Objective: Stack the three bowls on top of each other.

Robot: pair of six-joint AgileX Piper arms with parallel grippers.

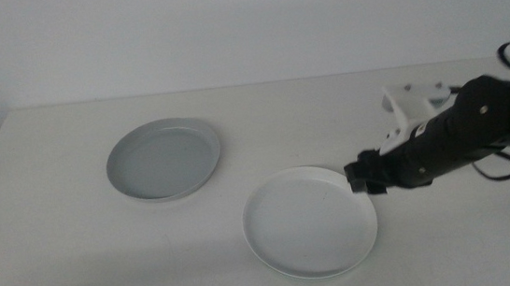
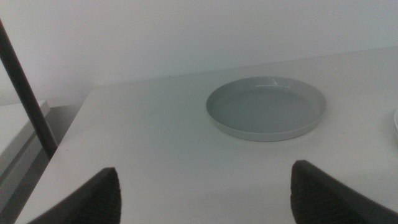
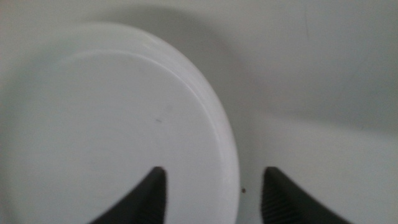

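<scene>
— Where are the right gripper's [image 3: 213, 186] jaws?
— Spread, straddling the white bowl's [image 1: 308, 222] right rim, one jaw over the inside, one outside. The arm comes in from the right.
— And the grey-blue bowl [image 1: 164, 158]?
— Left and farther back on the table [image 1: 55, 209], apart from the white one.
— The left gripper [image 2: 205, 193]?
— Waiting at the near left edge, jaws wide apart, holding nothing.
</scene>
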